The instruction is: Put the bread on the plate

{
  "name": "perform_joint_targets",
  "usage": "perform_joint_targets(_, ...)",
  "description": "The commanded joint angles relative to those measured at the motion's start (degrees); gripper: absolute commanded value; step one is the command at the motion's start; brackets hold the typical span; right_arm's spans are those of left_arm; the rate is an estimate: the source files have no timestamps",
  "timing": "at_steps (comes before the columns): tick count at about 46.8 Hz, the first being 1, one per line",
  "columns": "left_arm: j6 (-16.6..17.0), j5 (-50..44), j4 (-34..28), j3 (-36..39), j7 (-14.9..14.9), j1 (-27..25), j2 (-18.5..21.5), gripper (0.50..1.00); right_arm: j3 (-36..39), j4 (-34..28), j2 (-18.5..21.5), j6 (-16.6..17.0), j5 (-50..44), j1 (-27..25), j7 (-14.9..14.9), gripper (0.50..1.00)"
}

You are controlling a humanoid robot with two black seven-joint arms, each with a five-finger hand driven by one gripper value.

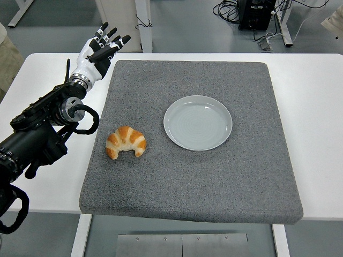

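A golden croissant lies on the grey mat, left of centre. To its right sits a pale grey round plate with nothing on it. My left hand is raised at the mat's far left corner, well beyond the croissant, its fingers spread and holding nothing. The black left arm runs from the left edge over the white table. My right arm does not show.
The mat covers most of the table. Beyond the far edge are white table legs, cables and a black box on the floor. A bit of a person shows at the left edge.
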Motion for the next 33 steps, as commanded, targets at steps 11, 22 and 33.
perform_joint_targets(11, 0.52, -0.01, -8.05, -0.18, 2.98, 1.31, 4.36, 0.972, -0.02, 0.0, 0.0, 0.0, 0.0, 0.0, 0.0, 1.0)
perform_joint_targets(22, 4.48, -0.01, -16.66, -0.1, 3.69, 2.73, 8.49, 0.972, 0.07, 0.0, 0.0, 0.0, 0.0, 0.0, 0.0, 1.0)
perform_joint_targets(33, 6.5, 0.25, -22.47, 0.6, 3.69, 3.52, 11.57, 0.972, -0.02, 0.0, 0.0, 0.0, 0.0, 0.0, 0.0, 1.0)
